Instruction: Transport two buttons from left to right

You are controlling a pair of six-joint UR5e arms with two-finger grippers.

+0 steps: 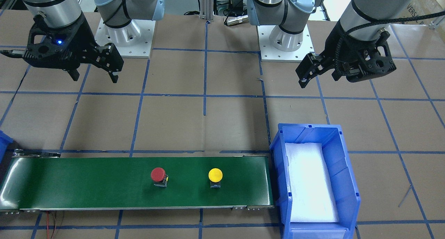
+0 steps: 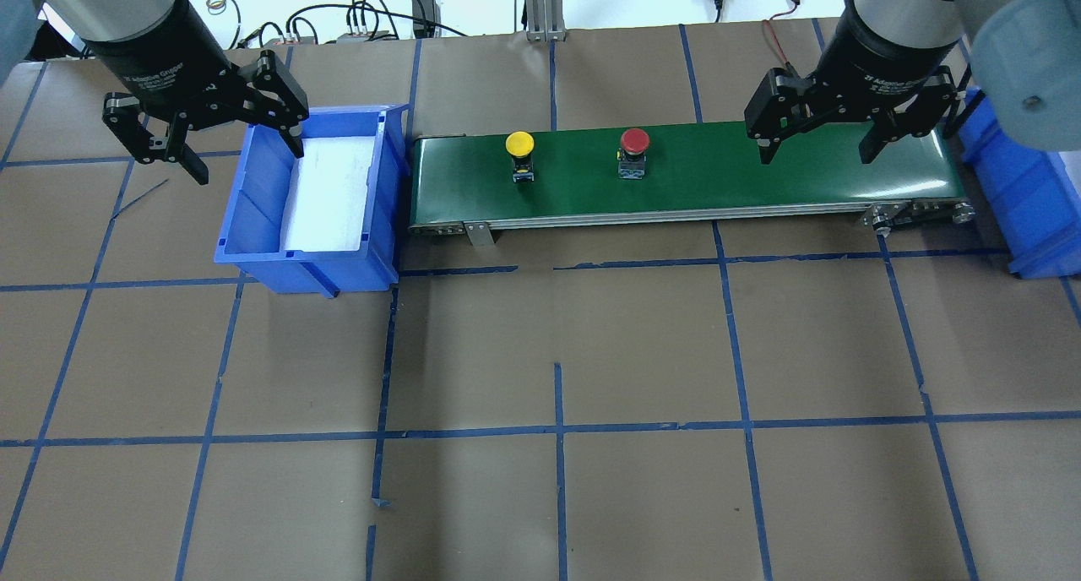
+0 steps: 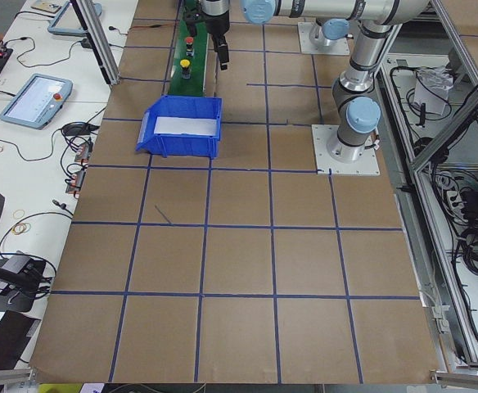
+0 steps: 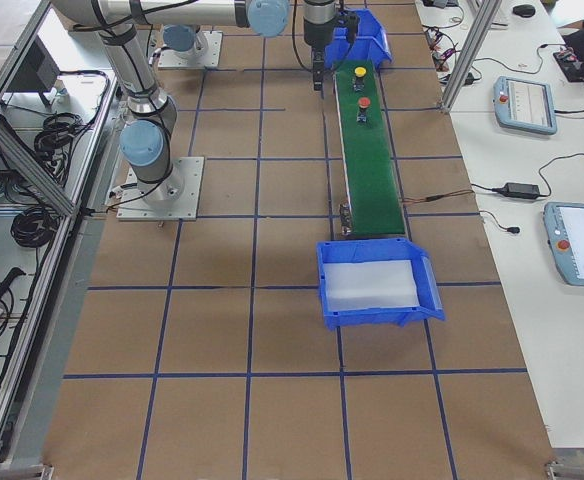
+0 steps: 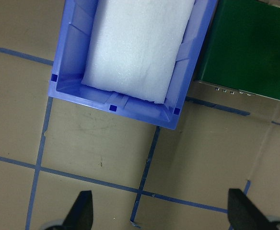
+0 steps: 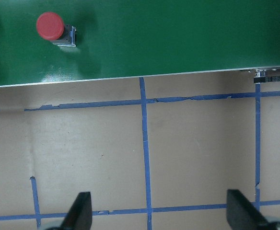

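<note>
The red button (image 2: 634,140) and the yellow button (image 2: 519,144) stand upright and well apart on the green conveyor belt (image 2: 760,184). Each is probably light, rigid and top-heavy, with a smooth domed cap (apt to slip), so the squarer switch body under the cap looks the safer place to pinch. The left gripper (image 2: 248,162) and right gripper (image 2: 817,157) hang high with jaws spread, holding nothing, while the left blue bin (image 2: 262,192) and right blue bin (image 4: 372,315) each show only a white foam liner (image 2: 325,192).

A blue plastic bin (image 5: 112,106) lined with a white foam sheet (image 5: 135,43) stands on the brown paper-covered worktop (image 5: 97,139) beside the end edge of the green conveyor belt (image 5: 255,48), with the left gripper's (image 5: 161,214) black fingertips (image 5: 82,208) spread wide.
</note>
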